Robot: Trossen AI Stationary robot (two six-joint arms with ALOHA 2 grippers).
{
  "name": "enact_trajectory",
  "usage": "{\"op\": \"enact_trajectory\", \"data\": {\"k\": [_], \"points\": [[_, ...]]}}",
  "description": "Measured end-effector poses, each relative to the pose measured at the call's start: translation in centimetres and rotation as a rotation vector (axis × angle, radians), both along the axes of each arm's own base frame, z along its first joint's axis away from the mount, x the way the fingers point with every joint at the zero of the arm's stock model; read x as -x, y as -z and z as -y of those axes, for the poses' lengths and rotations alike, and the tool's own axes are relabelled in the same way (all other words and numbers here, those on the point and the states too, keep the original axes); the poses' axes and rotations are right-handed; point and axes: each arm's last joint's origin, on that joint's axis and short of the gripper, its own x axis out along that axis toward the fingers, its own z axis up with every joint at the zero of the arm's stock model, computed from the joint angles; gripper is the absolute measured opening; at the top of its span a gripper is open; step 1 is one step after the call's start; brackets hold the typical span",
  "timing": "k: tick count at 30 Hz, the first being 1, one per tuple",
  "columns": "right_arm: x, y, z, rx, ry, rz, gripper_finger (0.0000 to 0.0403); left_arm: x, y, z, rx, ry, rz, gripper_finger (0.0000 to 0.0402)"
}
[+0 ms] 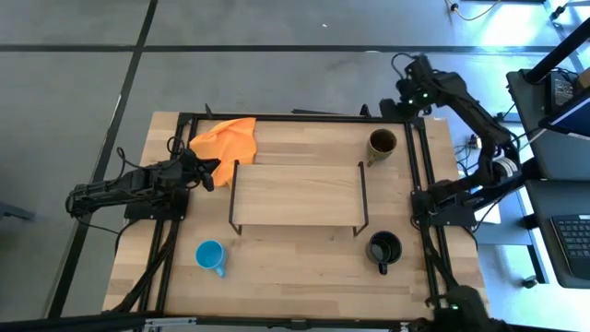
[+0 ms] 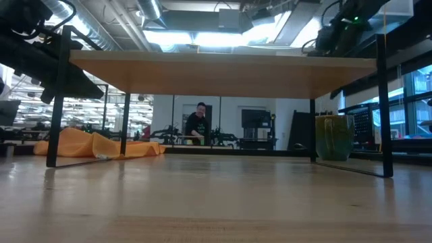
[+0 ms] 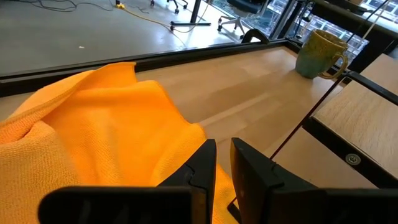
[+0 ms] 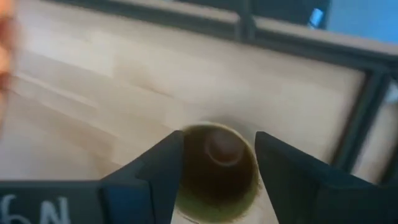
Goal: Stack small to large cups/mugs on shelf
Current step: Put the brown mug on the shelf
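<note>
- Olive-brown mug (image 1: pixel 383 143) stands upright on the table at about 1 o'clock from the shelf (image 1: pixel 295 194), just off its far right corner, close to the table's back rail; handle seems to point toward the shelf leg
- Right gripper (image 4: pixel 214 168) sits high and just behind this mug, fingers half open, one each side of the rim in its wrist view; nothing held
- Risk, as I judge it: a descent slightly off-centre puts a finger on the rim and tips or skids the mug toward the back edge or into the shelf's wire leg; glossy inside may let a rim pinch slip
- Black mug (image 1: pixel 383 248) upright at 4 o'clock from the shelf; light-blue mug (image 1: pixel 211 255) at 7 o'clock, well apart from it
- Shelf top bare, so room to place; open table in front and between the legs
- Left gripper (image 3: pixel 222 168) at 9 o'clock, jaws narrow, almost closed, empty, over the orange cloth (image 1: pixel 226 140); could snag the cloth if it drops
- Person in the room behind, well away
</note>
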Motion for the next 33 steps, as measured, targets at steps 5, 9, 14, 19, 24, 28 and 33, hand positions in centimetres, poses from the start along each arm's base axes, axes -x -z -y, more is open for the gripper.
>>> {"op": "enact_trajectory", "data": {"k": [5, 9, 14, 19, 24, 28, 33], "points": [[0.6, -0.3, 0.1, -0.004, 0.011, 0.058, 0.0202, 0.0, 0.0, 0.0, 0.020, -0.004, 0.015, 0.0042], [0.3, -0.3, -0.4, -0.041, 0.039, 0.033, 0.0202, 0.0, 0.0, 0.1, 0.044, 0.009, 0.028, 0.0042], [-0.5, -0.4, -1.4, -0.048, 0.041, -0.033, 0.0202, -0.1, 0.1, 0.1, 0.073, 0.017, 0.046, 0.0042], [-0.5, -0.2, -2.3, -0.193, 0.063, 0.031, 0.0202, -0.2, 0.1, 0.2, 0.095, 0.067, 0.047, 0.0042], [-0.9, -0.3, -3.1, -0.325, 0.055, 0.141, 0.0202, -0.2, 0.1, 0.2, 0.096, 0.069, 0.047, 0.0042], [-2.3, -1.1, -3.6, -0.345, -0.013, 0.305, 0.0202, -0.2, 0.1, 0.2, 0.096, 0.069, 0.047, 0.0042], [-4.6, -3.4, -3.9, -0.188, -0.024, 0.489, 0.0202, -0.2, 0.1, 0.2, 0.096, 0.070, 0.046, 0.0042]]}}
